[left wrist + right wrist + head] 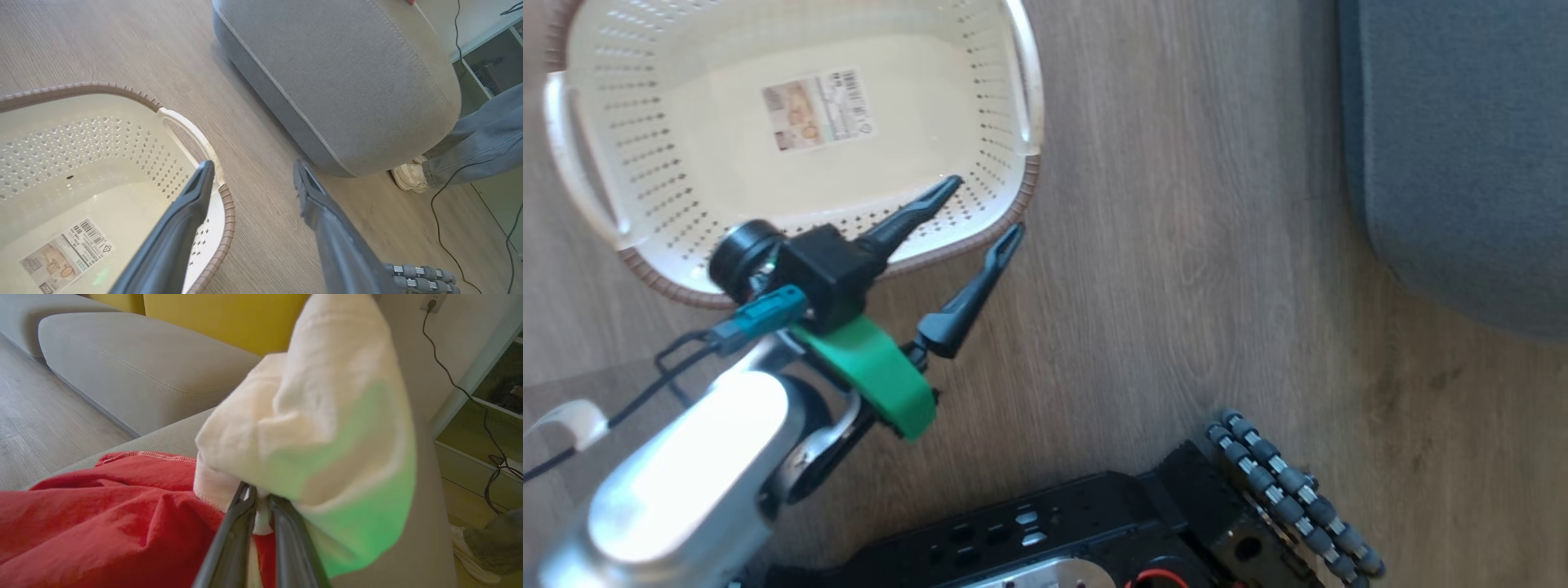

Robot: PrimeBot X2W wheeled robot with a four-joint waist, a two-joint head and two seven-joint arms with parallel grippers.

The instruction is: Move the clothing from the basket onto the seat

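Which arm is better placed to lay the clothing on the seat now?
Right. The right gripper is shut on the clothing, which lies partly on the seat. The left gripper is open, holds nothing, and hangs at the rim of the empty basket.

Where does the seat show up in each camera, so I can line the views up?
Head view: the seat is in the upper right corner.
Left wrist view: the seat runs from upper middle to right, beyond the basket.
Right wrist view: the seat lies low, under the red clothing.
Shared landmark: the wood floor, meeting the seat's edge in all three.
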